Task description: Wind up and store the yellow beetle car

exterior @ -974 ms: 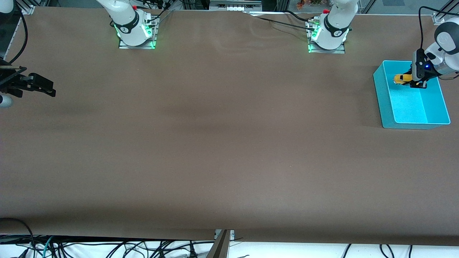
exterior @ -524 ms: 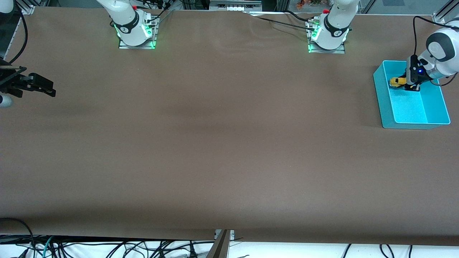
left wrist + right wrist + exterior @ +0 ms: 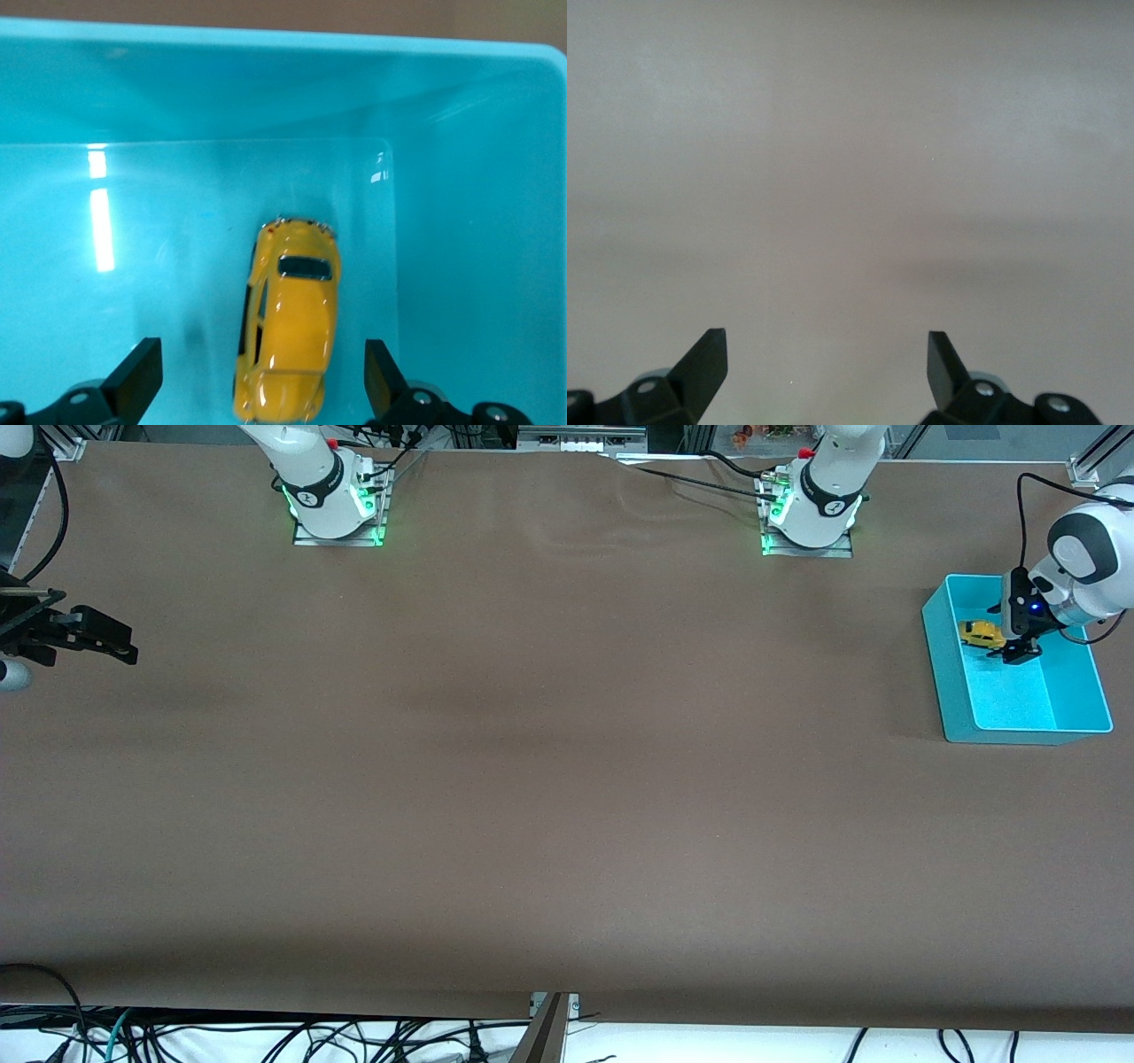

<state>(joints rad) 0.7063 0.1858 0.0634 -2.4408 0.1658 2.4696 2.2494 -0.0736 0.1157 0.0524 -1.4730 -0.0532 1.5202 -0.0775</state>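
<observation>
yellow beetle car tail end cut off by the left wrist view's edge, wheels tucked under the body. from the front it's too small to read any detail. right gripper sits at the table's right-arm end, its arm cut off by the frame edge. both wrist views show only fingertips.

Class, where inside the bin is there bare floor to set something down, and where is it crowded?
Free: the teal bin's floor nearer the front camera than the yellow beetle car. Crowded: the end nearest the bases, where the car lies under the open left gripper.
</observation>
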